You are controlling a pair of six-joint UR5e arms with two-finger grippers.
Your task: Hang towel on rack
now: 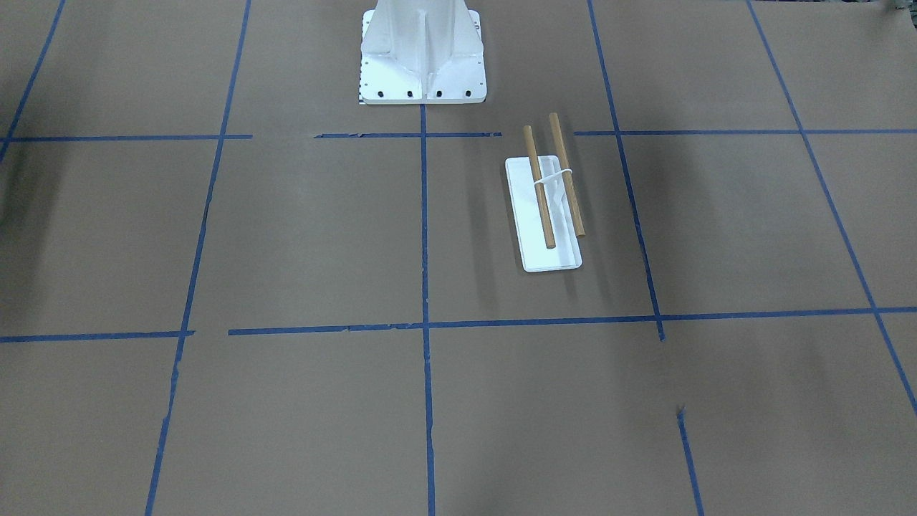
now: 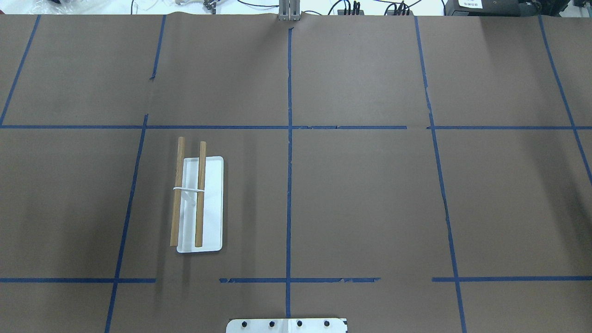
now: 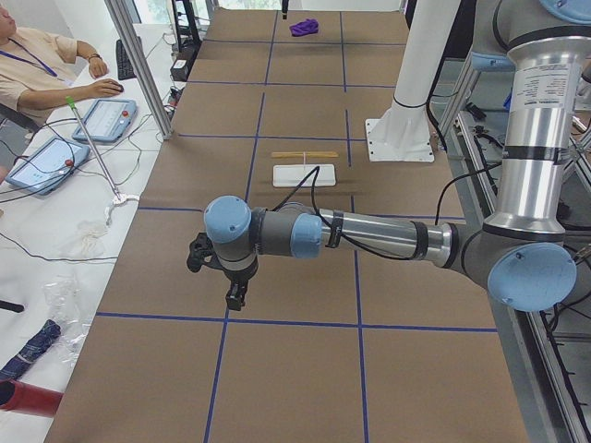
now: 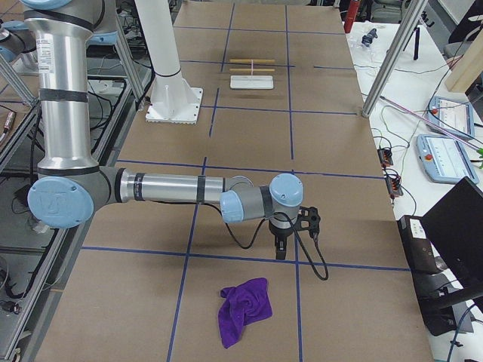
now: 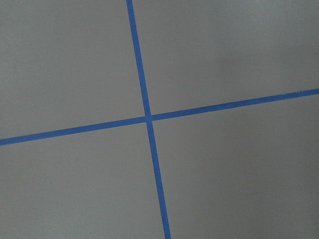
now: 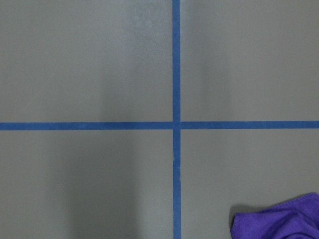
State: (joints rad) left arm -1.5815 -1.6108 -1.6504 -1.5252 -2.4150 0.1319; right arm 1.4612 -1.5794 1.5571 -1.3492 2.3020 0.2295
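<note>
The purple towel (image 4: pixel 243 309) lies crumpled on the brown table at the robot's right end; it also shows far off in the exterior left view (image 3: pixel 304 27) and as a corner in the right wrist view (image 6: pixel 284 219). The rack (image 2: pixel 210 203), with a white base and two tan rods, stands on the robot's left half (image 1: pixel 551 254), bare of cloth. My right gripper (image 4: pixel 281 249) hangs well above the table, a short way from the towel. My left gripper (image 3: pixel 235 300) hangs over bare table far from the rack (image 3: pixel 305 175). I cannot tell whether either is open or shut.
The white robot pedestal (image 1: pixel 423 64) stands at the table's robot-side edge. Blue tape lines (image 2: pixel 289 185) grid the brown table. Operators' tablets (image 3: pixel 102 118) and cables lie on the side bench. Metal frame posts (image 4: pixel 389 60) stand by the table's far edge.
</note>
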